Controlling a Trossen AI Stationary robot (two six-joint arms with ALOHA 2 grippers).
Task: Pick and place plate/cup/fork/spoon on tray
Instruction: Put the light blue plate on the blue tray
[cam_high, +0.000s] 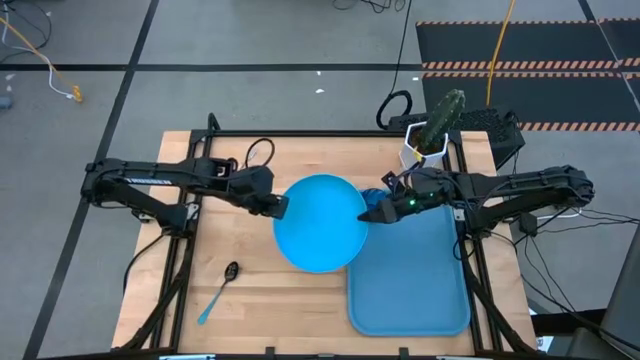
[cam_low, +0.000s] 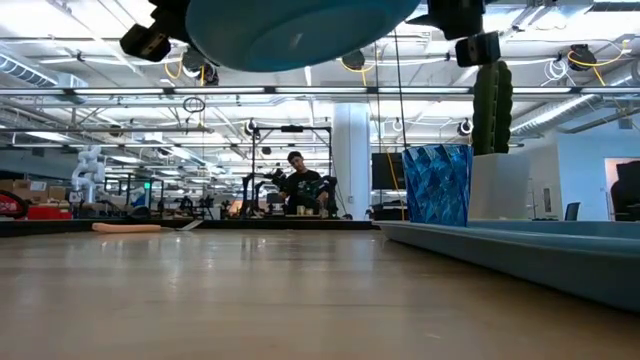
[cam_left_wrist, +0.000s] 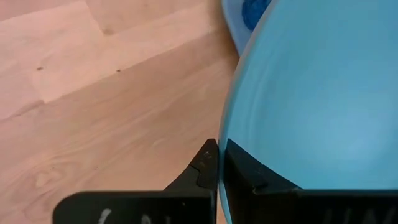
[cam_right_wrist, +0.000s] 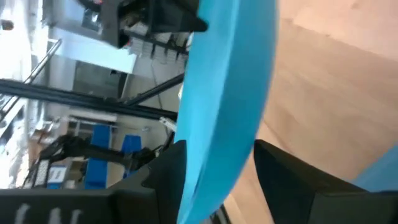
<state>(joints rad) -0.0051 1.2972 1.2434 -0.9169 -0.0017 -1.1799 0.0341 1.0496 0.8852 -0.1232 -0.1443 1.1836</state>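
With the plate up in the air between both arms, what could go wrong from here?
1. The left gripper pinches only the rim of the round sky-blue plate; the right gripper's fingers stand apart around the opposite edge, so the plate could tilt or slip.
2. The plate overhangs bare wood more than the rectangular blue tray; dropped, it may miss.

1. I see the plate (cam_high: 322, 222) held up off the table between both arms, so the middle of my workspace is blocked at gripper height; in the low view the wood under it is open.
2. The left gripper (cam_high: 279, 206) is clamped on the plate's left rim, and the right gripper (cam_high: 376, 212) straddles the right rim with its fingers apart.
3. The tray (cam_high: 410, 290) is bare, except where the plate overhangs its far-left corner.
4. The cactus pot (cam_high: 425, 150) and the cup (cam_low: 437, 184) crowd the tray's far end.
5. The spoon (cam_high: 219, 290) lies front left with bare wood around it.
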